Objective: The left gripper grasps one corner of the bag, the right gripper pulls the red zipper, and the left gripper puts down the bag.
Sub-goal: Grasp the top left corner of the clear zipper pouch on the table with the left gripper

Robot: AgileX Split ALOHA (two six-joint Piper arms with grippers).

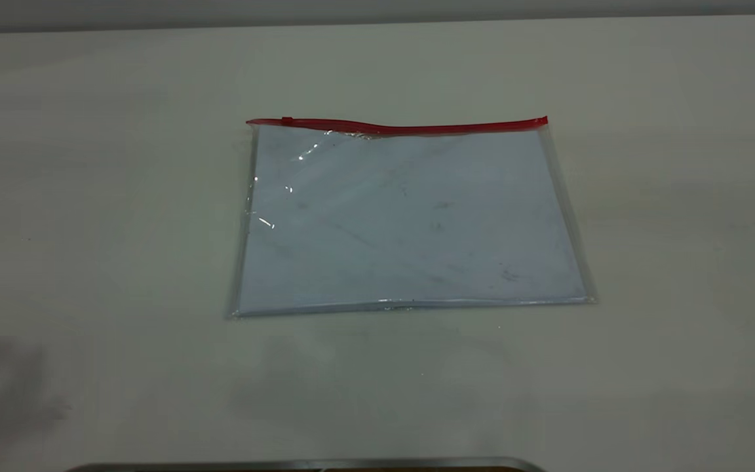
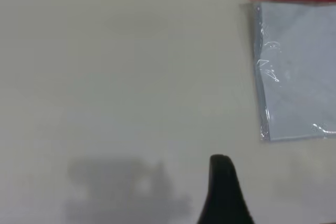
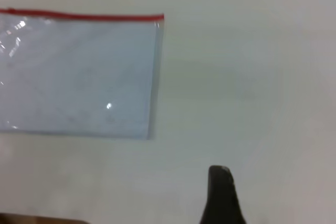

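On the table (image 1: 89,196), the bag (image 1: 410,223) lies flat, red zipper (image 1: 397,126) far-side; either end effector's grip: empty, open or closed cannot tell.

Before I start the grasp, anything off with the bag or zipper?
Mostly fine: the bag lies flat on the table. The red zipper bows unevenly near its slider end, and the plastic wrinkles there.
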